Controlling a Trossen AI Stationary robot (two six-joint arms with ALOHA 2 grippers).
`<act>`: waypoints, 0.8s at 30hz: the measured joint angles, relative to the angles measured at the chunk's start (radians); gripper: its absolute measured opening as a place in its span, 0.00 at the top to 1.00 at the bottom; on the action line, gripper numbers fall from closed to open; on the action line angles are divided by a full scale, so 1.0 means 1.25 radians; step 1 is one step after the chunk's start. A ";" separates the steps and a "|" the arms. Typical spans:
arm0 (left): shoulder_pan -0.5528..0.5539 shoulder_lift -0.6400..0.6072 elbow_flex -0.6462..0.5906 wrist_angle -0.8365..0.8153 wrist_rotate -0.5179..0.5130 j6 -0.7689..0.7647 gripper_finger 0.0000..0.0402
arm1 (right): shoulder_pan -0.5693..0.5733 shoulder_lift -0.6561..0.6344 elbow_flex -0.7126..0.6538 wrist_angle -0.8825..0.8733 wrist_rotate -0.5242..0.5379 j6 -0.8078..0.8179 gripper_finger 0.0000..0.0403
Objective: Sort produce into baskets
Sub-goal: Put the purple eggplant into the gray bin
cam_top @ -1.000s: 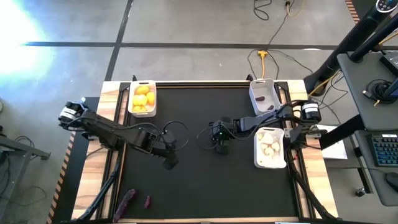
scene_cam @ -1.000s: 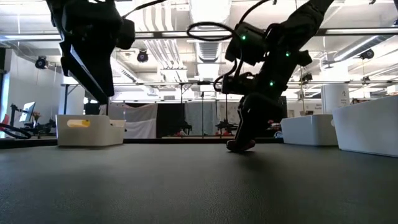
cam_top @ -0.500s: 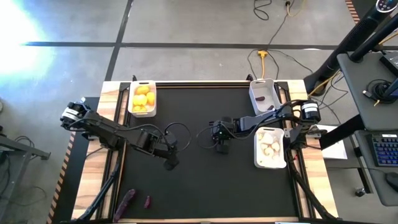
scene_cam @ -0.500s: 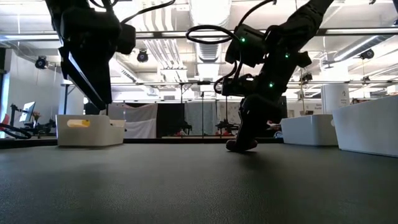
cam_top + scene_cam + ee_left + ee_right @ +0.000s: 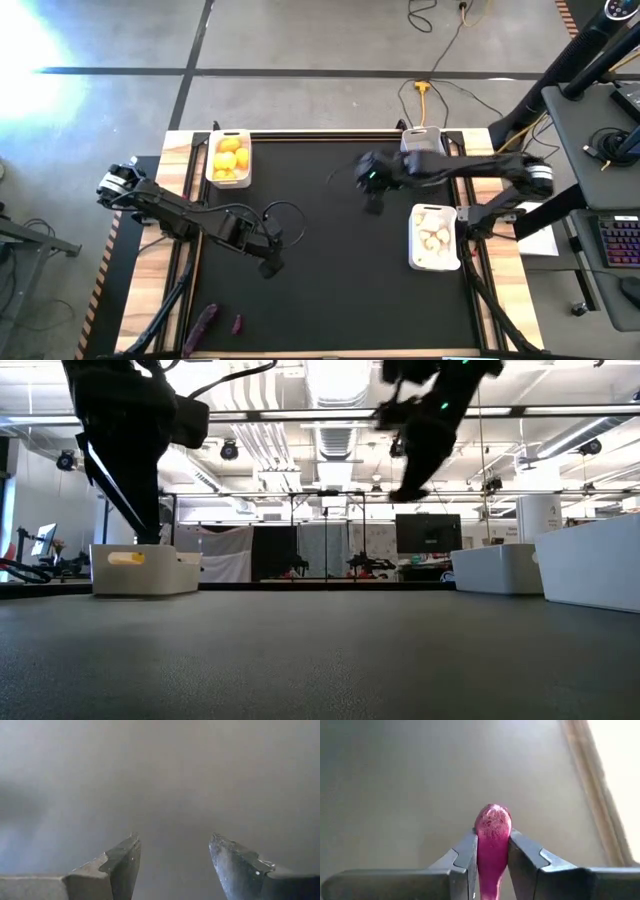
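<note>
While my right gripper hangs raised above the black mat, just beside the far-right basket, I see its fingers pinched tight on a purple eggplant piece whose rounded end pokes out past the tips. From overhead that gripper sits between the yellow-fruit basket at the far left and the garlic basket on the right edge. I count several lemons in the first and white garlic bulbs in the second. My left gripper hovers over bare mat near the table's middle, jaws parted and holding nothing; overhead it shows at. Two more eggplant pieces, a long one and a small one, lie on the mat at the near-left corner.
</note>
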 joint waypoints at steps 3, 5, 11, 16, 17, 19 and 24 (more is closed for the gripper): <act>-0.007 0.000 0.000 0.000 0.000 -0.008 0.45 | -0.066 -0.087 0.003 -0.090 0.077 0.026 0.81; -0.009 0.000 -0.001 0.000 0.000 -0.011 0.45 | -0.122 -0.144 -0.009 -0.138 0.117 0.059 0.81; -0.010 0.000 -0.002 0.009 -0.012 -0.015 0.45 | -0.334 -0.267 -0.096 -0.233 0.127 0.152 0.81; -0.010 0.000 -0.002 0.015 -0.026 -0.015 0.45 | -0.489 -0.296 -0.198 -0.217 0.064 0.188 0.81; -0.010 0.000 -0.002 0.019 -0.027 -0.015 0.45 | -0.512 -0.291 -0.215 -0.195 0.036 0.193 0.81; -0.010 0.000 -0.002 0.028 -0.028 -0.015 0.45 | -0.550 -0.269 -0.242 -0.137 -0.020 0.206 0.81; -0.011 0.000 0.001 0.035 -0.019 -0.042 0.45 | -0.601 -0.166 -0.264 -0.014 -0.028 0.255 0.82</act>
